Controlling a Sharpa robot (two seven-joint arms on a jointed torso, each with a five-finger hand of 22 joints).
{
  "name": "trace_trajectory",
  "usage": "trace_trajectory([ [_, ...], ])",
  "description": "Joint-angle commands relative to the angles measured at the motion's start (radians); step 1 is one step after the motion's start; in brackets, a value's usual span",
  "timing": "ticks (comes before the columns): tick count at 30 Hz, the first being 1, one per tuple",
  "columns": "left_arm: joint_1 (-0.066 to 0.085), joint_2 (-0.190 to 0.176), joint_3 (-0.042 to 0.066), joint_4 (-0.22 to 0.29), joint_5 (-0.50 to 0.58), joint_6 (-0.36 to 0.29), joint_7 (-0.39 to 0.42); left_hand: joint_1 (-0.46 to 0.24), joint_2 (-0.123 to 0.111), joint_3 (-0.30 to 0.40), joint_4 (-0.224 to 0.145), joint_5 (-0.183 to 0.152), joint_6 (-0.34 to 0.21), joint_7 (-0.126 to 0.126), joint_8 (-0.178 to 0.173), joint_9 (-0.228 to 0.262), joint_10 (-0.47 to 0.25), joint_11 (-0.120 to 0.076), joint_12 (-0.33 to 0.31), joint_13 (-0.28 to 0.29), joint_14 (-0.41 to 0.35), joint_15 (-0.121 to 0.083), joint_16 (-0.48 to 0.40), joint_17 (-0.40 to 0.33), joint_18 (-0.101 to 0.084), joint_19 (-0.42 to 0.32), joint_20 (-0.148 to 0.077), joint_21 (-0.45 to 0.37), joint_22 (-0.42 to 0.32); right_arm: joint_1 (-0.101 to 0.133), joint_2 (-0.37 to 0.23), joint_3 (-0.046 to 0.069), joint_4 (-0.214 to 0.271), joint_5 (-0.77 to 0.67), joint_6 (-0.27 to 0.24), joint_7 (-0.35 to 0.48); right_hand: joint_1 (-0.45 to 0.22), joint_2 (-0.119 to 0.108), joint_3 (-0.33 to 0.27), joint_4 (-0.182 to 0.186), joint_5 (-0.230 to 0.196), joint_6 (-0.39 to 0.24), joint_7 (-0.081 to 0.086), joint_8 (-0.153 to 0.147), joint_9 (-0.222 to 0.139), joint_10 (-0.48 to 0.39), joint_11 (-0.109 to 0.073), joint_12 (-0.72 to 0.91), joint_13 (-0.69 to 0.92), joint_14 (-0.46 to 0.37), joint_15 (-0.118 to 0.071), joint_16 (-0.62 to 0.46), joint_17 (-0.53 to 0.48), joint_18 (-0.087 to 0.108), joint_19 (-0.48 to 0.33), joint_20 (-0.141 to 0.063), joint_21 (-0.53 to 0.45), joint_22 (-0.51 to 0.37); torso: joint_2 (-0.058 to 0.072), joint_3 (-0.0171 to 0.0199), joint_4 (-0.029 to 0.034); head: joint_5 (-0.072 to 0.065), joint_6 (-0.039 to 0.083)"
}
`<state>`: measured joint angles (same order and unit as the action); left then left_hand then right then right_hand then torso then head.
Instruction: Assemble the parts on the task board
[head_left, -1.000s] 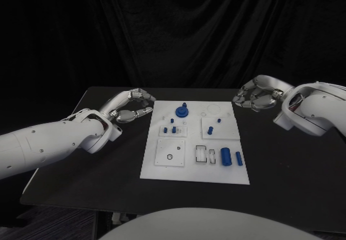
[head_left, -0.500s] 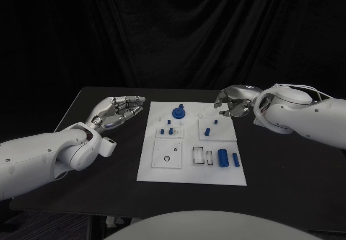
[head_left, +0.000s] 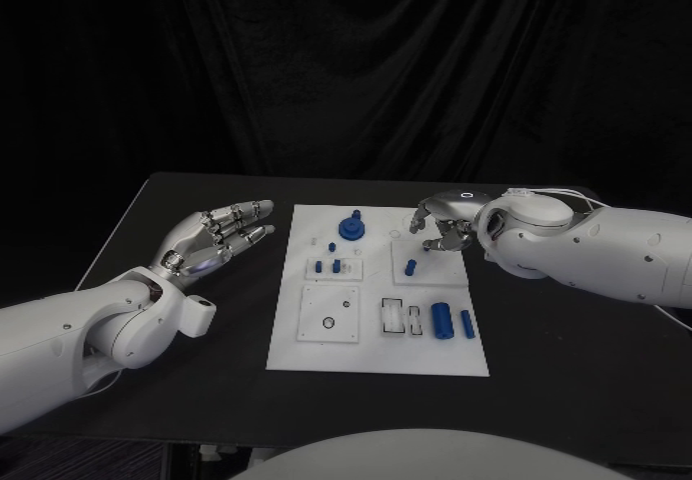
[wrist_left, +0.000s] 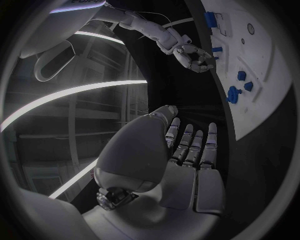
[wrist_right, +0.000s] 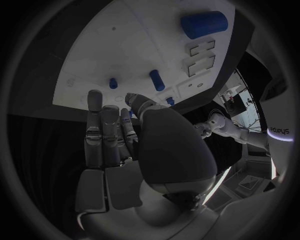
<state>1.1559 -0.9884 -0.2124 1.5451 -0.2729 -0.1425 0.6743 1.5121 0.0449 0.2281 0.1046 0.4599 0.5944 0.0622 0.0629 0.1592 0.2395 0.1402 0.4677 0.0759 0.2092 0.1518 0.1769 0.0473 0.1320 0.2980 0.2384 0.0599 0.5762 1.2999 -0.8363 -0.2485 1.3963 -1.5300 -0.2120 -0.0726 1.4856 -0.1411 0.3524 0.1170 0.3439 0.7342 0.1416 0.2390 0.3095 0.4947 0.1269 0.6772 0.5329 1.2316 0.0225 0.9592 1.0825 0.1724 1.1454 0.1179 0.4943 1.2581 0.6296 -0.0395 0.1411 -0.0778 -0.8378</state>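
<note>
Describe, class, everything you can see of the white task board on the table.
The task board is a flat white rectangular plate lying in the middle of the black table. It carries raised square panels, slots and a round hole. Small blue parts stand or lie on it: pegs, a knobbed piece at the far end and a larger cylinder nearer the robot. The right robot hand hovers at its far right corner; whether it touches is unclear.

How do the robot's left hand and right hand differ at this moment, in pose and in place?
The silver left hand lies open with fingers stretched out, over the black table beside the white task board. The silver right hand has its fingers curled downward and hangs over the board's far right part. Both hold nothing.
</note>
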Motion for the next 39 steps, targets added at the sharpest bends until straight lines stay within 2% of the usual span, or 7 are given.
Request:
trace_trajectory([
  [1, 0.0, 0.003, 0.001, 0.003, 0.02, 0.041, 0.271, -0.005, 0.013, 0.0, -0.01, 0.008, -0.015, -0.003, -0.006, -0.007, -0.017, -0.001, -0.013, -0.011, -0.021, -0.003, -0.017, -0.005, 0.025, -0.023, 0.001, -0.006, -0.033, -0.009, 0.005, 0.001, -0.011, -0.033, -0.009, -0.029, -0.016, 0.0, 0.0, -0.006, -0.007, -0.003, -0.001, -0.006, -0.002, -0.009, 0.003, -0.005, -0.005, -0.004, 0.003, 0.0, -0.002, 0.008, -0.001, 0.007, -0.006, 0.002, 0.004, -0.0037, 0.005, -0.007, 0.001],
  [8, -0.001, 0.006, 0.001, -0.001, 0.02, 0.054, 0.259, -0.016, 0.027, -0.001, -0.044, 0.014, -0.027, 0.01, -0.004, -0.024, -0.062, -0.01, -0.048, -0.024, -0.097, -0.025, -0.093, -0.018, 0.038, -0.144, -0.012, -0.02, -0.222, -0.027, 0.012, 0.001, -0.028, -0.027, -0.009, -0.027, -0.034, 0.004, -0.003, -0.004, -0.013, 0.009, -0.001, -0.011, -0.007, 0.009, 0.004, -0.003, -0.021, -0.001, 0.008, 0.008, -0.001, 0.008, 0.003, 0.012, -0.012, 0.002, 0.003, -0.0015, 0.0026, -0.012, 0.002],
  [9, -0.001, 0.006, 0.001, -0.002, 0.02, 0.056, 0.257, -0.016, 0.028, 0.0, -0.045, 0.014, -0.029, 0.011, -0.004, -0.025, -0.065, -0.01, -0.051, -0.024, -0.099, -0.024, -0.095, -0.019, 0.038, -0.146, -0.012, -0.02, -0.225, -0.029, 0.012, 0.001, -0.029, -0.027, -0.009, -0.027, -0.035, 0.005, -0.002, -0.004, -0.012, 0.012, -0.001, -0.011, -0.008, 0.01, 0.003, -0.003, -0.023, -0.001, 0.008, 0.007, -0.002, 0.008, 0.003, 0.012, -0.013, 0.003, 0.003, -0.0004, 0.0014, -0.011, 0.002],
  [12, -0.001, 0.006, 0.001, -0.004, 0.02, 0.063, 0.251, -0.017, 0.029, 0.0, -0.047, 0.015, -0.03, 0.012, -0.005, -0.026, -0.07, -0.011, -0.055, -0.025, -0.101, -0.024, -0.098, -0.019, 0.037, -0.149, -0.012, -0.02, -0.23, -0.034, 0.013, 0.001, -0.033, -0.026, -0.01, -0.028, -0.04, 0.007, 0.001, -0.011, 0.002, 0.047, 0.005, -0.002, -0.006, 0.021, 0.0, -0.006, -0.041, -0.002, 0.008, 0.009, -0.005, 0.009, 0.007, 0.013, -0.018, 0.004, 0.0, -0.0029, 0.0, -0.01, -0.003],
  [20, -0.001, 0.006, 0.001, -0.007, 0.02, 0.074, 0.243, -0.018, 0.031, 0.002, -0.052, 0.016, -0.037, 0.013, -0.006, -0.028, -0.08, -0.009, -0.065, -0.026, -0.105, -0.021, -0.102, -0.02, 0.037, -0.153, -0.008, -0.019, -0.237, -0.045, 0.016, 0.001, -0.042, -0.026, -0.014, -0.028, -0.047, 0.01, 0.007, -0.023, 0.026, 0.091, -0.001, 0.012, 0.004, 0.049, -0.003, -0.003, -0.064, 0.001, 0.006, 0.016, -0.007, 0.01, 0.013, 0.011, -0.022, 0.009, 0.0, -0.0004, -0.0034, -0.005, -0.003],
  [28, -0.001, 0.006, 0.001, -0.01, 0.02, 0.077, 0.235, -0.022, 0.033, 0.003, -0.054, 0.016, -0.045, 0.012, -0.007, -0.031, -0.088, -0.006, -0.07, -0.027, -0.106, -0.017, -0.104, -0.019, 0.038, -0.156, 0.0, -0.019, -0.243, -0.053, 0.023, 0.001, -0.062, -0.026, -0.013, -0.022, -0.051, 0.013, 0.024, -0.039, 0.095, 0.104, -0.003, 0.015, 0.016, 0.075, -0.004, -0.004, -0.088, 0.001, 0.004, 0.018, -0.012, 0.009, 0.017, 0.009, -0.023, 0.02, -0.001, -0.0038, -0.0035, -0.005, -0.006],
  [39, -0.002, 0.008, 0.001, -0.017, 0.02, 0.081, 0.227, -0.031, 0.035, 0.001, -0.056, 0.013, -0.052, 0.012, -0.007, -0.034, -0.094, -0.002, -0.073, -0.027, -0.109, -0.008, -0.108, -0.02, 0.04, -0.167, 0.014, -0.022, -0.267, -0.061, 0.047, 0.001, -0.096, -0.012, -0.021, -0.005, -0.056, 0.021, 0.036, -0.049, 0.117, 0.119, -0.006, 0.024, 0.03, 0.101, -0.006, -0.001, -0.101, 0.01, 0.006, 0.031, -0.007, 0.008, 0.023, 0.008, -0.014, 0.032, -0.003, -0.005, -0.0041, -0.007, -0.009],
])
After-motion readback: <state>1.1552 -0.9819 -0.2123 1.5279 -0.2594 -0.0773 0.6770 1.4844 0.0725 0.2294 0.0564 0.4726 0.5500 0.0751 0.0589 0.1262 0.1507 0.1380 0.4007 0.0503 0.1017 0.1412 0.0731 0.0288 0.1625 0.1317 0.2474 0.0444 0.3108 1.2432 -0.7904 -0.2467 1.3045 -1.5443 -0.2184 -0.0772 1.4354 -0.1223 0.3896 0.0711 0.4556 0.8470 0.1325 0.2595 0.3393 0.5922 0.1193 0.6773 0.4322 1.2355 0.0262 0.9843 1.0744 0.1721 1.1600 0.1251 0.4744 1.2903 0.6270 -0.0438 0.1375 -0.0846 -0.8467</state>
